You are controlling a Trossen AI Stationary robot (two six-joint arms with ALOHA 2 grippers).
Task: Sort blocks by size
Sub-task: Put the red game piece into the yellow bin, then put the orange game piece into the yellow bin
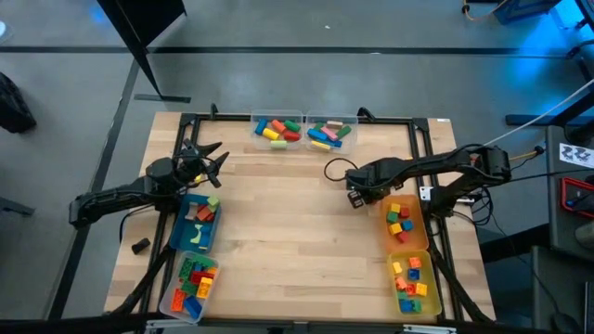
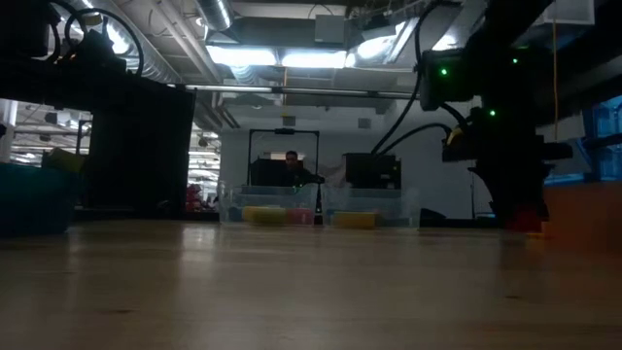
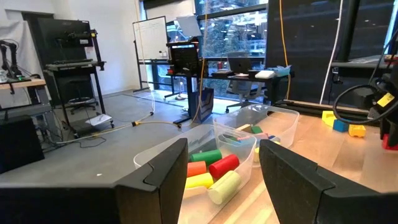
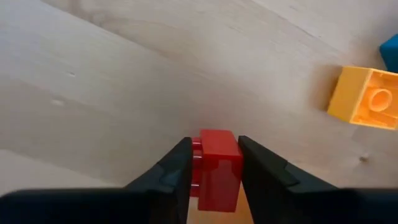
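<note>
My right gripper (image 4: 214, 163) clamps a small red plastic brick (image 4: 216, 168); probably carry it level over the orange bin (image 1: 419, 221) before releasing. My left gripper (image 3: 221, 169) waits, spread wide.

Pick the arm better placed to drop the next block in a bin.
Right. The right gripper is shut on a red block beside the orange bin; the left gripper is open and empty.

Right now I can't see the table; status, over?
Right gripper shut on a red block, above bare wood beside the orange bin. Left gripper open, empty, by the blue bin. Nothing obstructing.
</note>
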